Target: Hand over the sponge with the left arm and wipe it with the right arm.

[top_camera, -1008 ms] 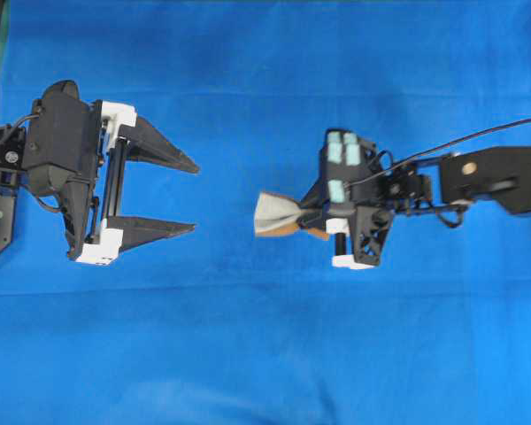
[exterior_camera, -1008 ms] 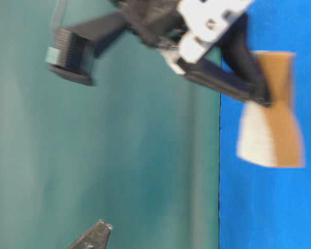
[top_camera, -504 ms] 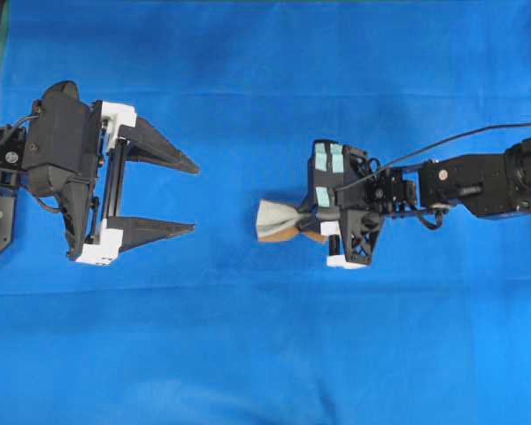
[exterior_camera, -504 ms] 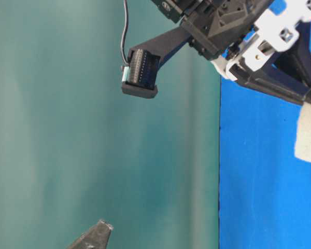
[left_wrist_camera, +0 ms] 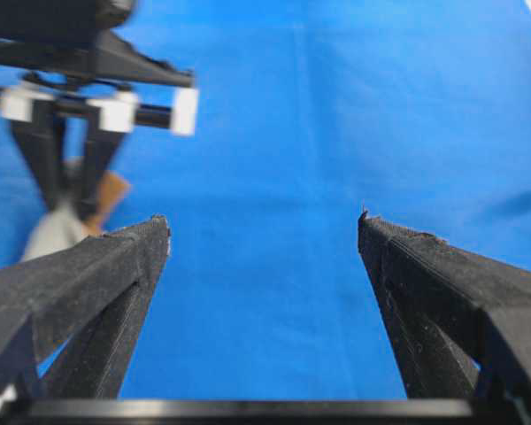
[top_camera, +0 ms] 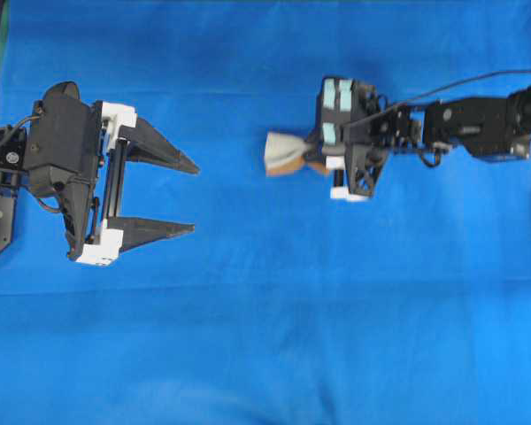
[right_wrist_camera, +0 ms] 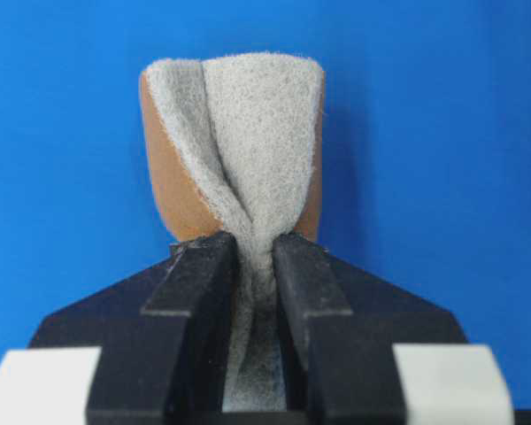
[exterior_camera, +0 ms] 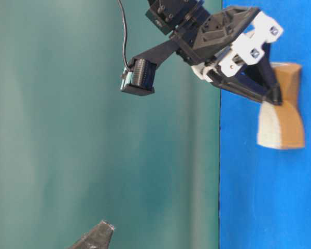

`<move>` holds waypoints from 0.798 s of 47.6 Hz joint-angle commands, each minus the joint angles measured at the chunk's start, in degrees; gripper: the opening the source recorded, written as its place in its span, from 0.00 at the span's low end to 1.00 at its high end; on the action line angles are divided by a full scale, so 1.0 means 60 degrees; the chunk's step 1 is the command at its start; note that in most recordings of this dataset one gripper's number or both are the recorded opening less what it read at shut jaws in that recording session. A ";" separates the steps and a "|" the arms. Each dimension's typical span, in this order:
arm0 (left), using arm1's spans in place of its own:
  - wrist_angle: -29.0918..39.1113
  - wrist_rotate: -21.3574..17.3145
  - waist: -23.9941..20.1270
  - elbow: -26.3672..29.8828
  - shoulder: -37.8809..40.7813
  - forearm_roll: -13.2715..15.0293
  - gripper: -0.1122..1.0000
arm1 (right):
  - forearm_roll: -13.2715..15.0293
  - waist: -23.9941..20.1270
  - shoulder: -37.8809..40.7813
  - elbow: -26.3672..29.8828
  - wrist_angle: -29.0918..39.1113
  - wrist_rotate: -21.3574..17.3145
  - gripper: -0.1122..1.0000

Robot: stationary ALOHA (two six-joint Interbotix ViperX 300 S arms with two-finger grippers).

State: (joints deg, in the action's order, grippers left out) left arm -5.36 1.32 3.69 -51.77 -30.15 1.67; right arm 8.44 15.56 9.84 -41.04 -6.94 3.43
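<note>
Blue cloth covers the desk (top_camera: pixel 265 336) edge to edge, a teal wall behind in the table-level view.

Change over the last second: the right arm (top_camera: pixel 478 124) has swung toward 12 o'clock in the overhead view, taking the sponge (top_camera: pixel 285 154) with it. Before, the sponge sat roughly level with the gap in the left arm's jaws; now it is about level with the upper finger (top_camera: pixel 164 150), at roughly 2 o'clock from the left gripper (top_camera: pixel 195 198) and well apart from it. The left arm (top_camera: pixel 62 168) has not moved.

Meaning, as a judgement: handover looks done, the right arm has the sponge and is moving with it. Whether it is wiping the cloth at this moment is unclear; the sponge's height is hard to tell, even in the table-level view.

Jaws: the left jaws stand wide apart, nothing between them. The right gripper (right_wrist_camera: pixel 257 257) is nearly closed, pinching the sponge at its middle.

Sponge look: whitish-grey fuzzy layer folded in on itself by the pinch, tan-brown layer showing at the sides, free end flaring out toward 9 o'clock in the overhead view. Soft, squashes easily.
</note>
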 commanded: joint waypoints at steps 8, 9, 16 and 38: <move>-0.0073 -0.0015 0.0015 0.0103 -0.0029 -0.0015 0.92 | 0.0161 0.0703 -0.0322 0.0146 -0.0029 0.0205 0.28; -0.0073 -0.0015 0.0015 0.0103 -0.0015 -0.0015 0.92 | 0.0161 0.0688 -0.0308 0.0146 -0.0029 0.0205 0.28; -0.0073 -0.0029 0.0029 0.0088 -0.0015 -0.0015 0.92 | 0.0146 0.0498 -0.0322 0.0088 -0.0015 0.0117 0.28; -0.0073 -0.0029 0.0015 0.0073 -0.0029 -0.0029 0.92 | -0.0674 -0.3018 -0.0322 -0.0220 0.0190 -0.1113 0.27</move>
State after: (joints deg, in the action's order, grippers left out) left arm -5.36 1.23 3.69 -51.86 -30.06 1.58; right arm 4.66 2.81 9.23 -42.54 -6.06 -1.93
